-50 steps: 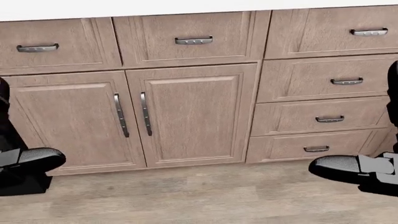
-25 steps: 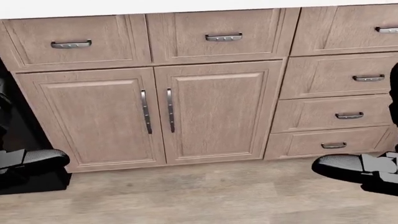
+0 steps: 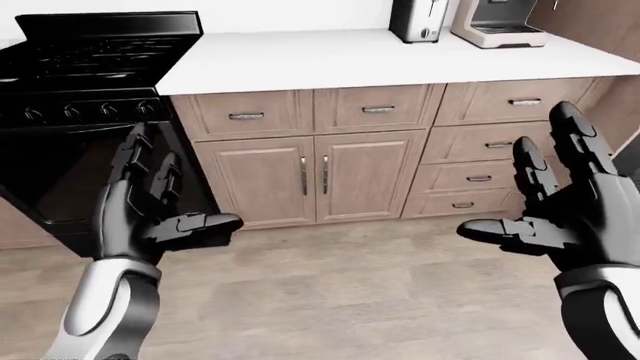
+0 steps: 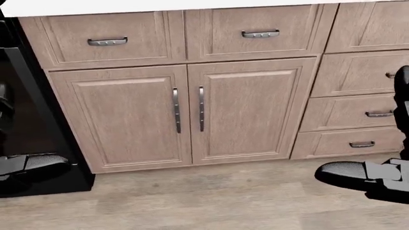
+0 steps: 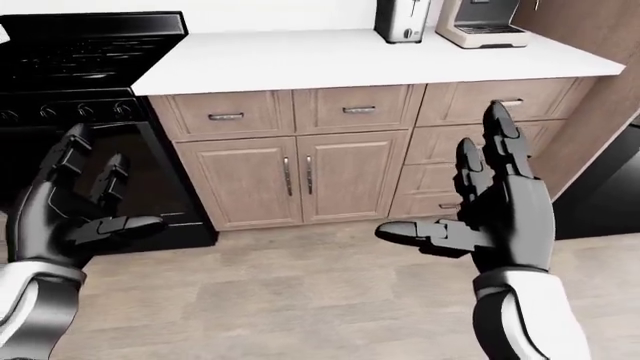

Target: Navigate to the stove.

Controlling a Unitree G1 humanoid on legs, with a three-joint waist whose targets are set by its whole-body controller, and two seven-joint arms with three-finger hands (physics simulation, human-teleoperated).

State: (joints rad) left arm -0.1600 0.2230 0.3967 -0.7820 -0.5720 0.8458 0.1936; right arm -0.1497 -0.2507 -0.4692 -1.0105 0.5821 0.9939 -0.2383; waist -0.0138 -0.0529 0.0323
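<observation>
The black stove (image 3: 85, 82) stands at the upper left of the left-eye view, with its knobs (image 3: 70, 112) along the front and its dark oven door below. In the head view only its black side (image 4: 25, 120) shows at the left edge. My left hand (image 3: 160, 199) is raised before the oven door, fingers spread and empty. My right hand (image 3: 545, 199) is raised at the right, open and empty, before the drawers.
A white counter (image 3: 370, 56) runs right of the stove over wooden double doors (image 4: 188, 112) and drawers (image 4: 358, 112). A toaster (image 3: 420, 19) and a coffee machine (image 3: 495, 22) stand at its far edge. Wood floor (image 3: 330, 292) lies below. A dark appliance (image 5: 610, 195) is at the right.
The whole head view has shifted: the cabinets slid rightward and the stove's black side has come in at the left, so the camera moved left. Both hands keep their pose.
</observation>
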